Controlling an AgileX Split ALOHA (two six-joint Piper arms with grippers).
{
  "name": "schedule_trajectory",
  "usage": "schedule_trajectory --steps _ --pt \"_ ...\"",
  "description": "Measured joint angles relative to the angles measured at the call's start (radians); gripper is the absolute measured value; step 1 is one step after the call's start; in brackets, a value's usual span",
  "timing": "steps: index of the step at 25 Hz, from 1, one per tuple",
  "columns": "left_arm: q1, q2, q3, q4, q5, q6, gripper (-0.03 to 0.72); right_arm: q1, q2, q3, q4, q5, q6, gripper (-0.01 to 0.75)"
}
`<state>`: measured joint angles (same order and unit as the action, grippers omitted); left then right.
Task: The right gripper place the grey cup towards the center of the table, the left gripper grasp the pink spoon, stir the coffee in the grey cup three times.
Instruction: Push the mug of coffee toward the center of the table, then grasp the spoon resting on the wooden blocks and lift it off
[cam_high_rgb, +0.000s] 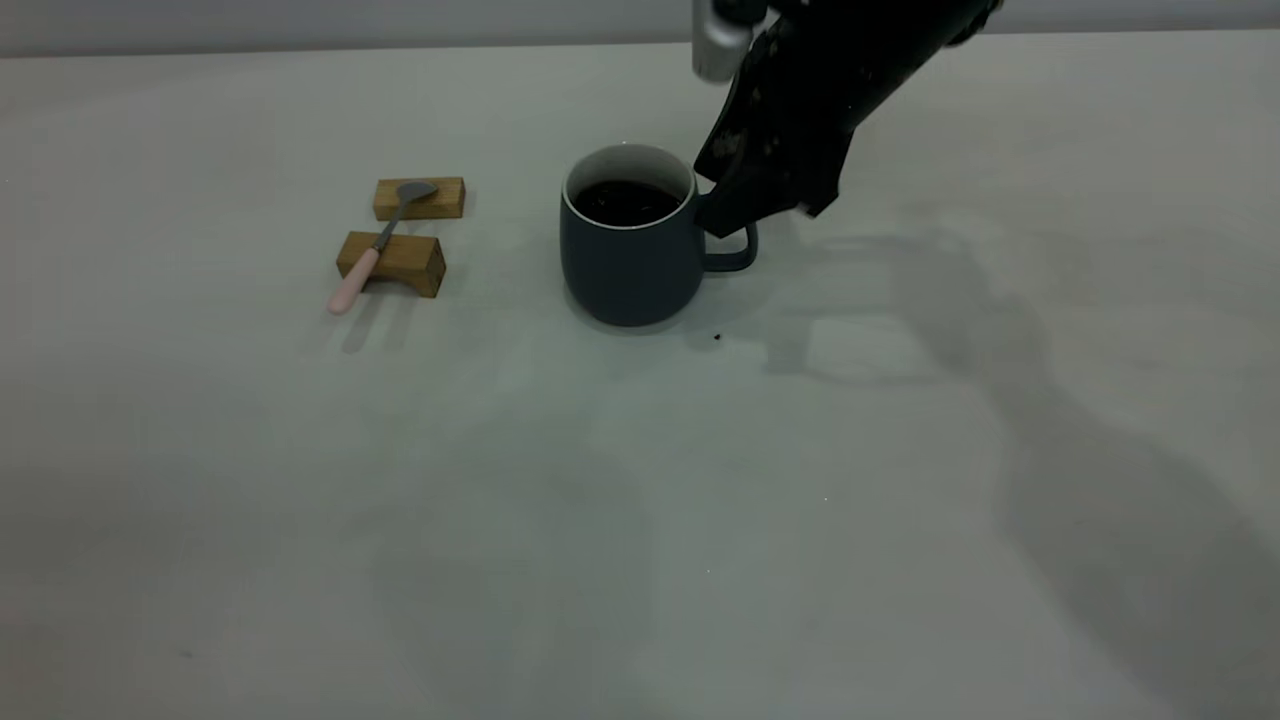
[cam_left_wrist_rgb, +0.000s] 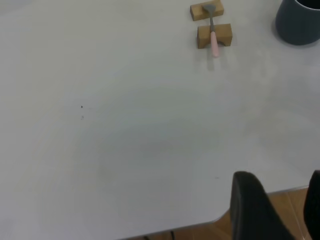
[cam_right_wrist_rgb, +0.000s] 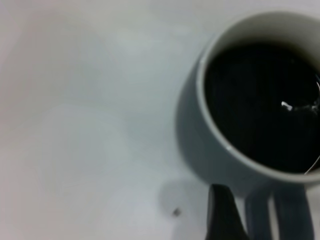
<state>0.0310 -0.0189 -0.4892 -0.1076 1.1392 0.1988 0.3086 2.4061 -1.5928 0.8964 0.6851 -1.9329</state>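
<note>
The grey cup (cam_high_rgb: 630, 250) stands near the table's (cam_high_rgb: 640, 500) middle, filled with dark coffee (cam_high_rgb: 625, 200). Its handle points toward the right arm. My right gripper (cam_high_rgb: 735, 212) is down at that handle (cam_right_wrist_rgb: 260, 215). It is open: one dark finger (cam_right_wrist_rgb: 222, 215) shows just beside the handle and the other is out of frame. The pink spoon (cam_high_rgb: 372, 255) lies across two wooden blocks left of the cup, bowl on the far block. My left gripper (cam_left_wrist_rgb: 282, 207) hangs open over the table's near edge, far from the spoon (cam_left_wrist_rgb: 214, 40), holding nothing.
The two wooden blocks (cam_high_rgb: 420, 198) (cam_high_rgb: 392, 262) sit about a cup's width left of the cup. A tiny dark speck (cam_high_rgb: 717, 337) lies by the cup's base. Wooden floor (cam_left_wrist_rgb: 280, 200) shows past the table edge under the left gripper.
</note>
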Motion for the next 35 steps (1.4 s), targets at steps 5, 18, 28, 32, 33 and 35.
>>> schedule_trajectory --steps 5,18,28,32,33,35 --pt "0.0 0.0 0.0 0.0 0.0 0.0 0.332 -0.014 -0.148 0.006 -0.248 0.237 0.279 0.491" --pt "0.0 0.0 0.0 0.0 0.0 0.0 0.332 -0.101 -0.776 0.028 -0.392 0.535 1.375 0.491" --pt "0.0 0.0 0.0 0.0 0.0 0.0 0.332 -0.103 -1.253 0.271 -0.628 0.552 1.619 0.491" --pt "0.0 0.0 0.0 0.0 0.0 0.0 0.332 -0.103 -1.469 0.519 -0.686 0.552 1.647 0.491" --pt "0.0 0.0 0.0 0.0 0.0 0.0 0.332 -0.103 -1.514 0.585 -0.7 0.552 1.655 0.491" --pt "0.0 0.0 0.0 0.0 0.0 0.0 0.332 -0.103 -1.618 0.704 -0.731 0.536 1.68 0.491"
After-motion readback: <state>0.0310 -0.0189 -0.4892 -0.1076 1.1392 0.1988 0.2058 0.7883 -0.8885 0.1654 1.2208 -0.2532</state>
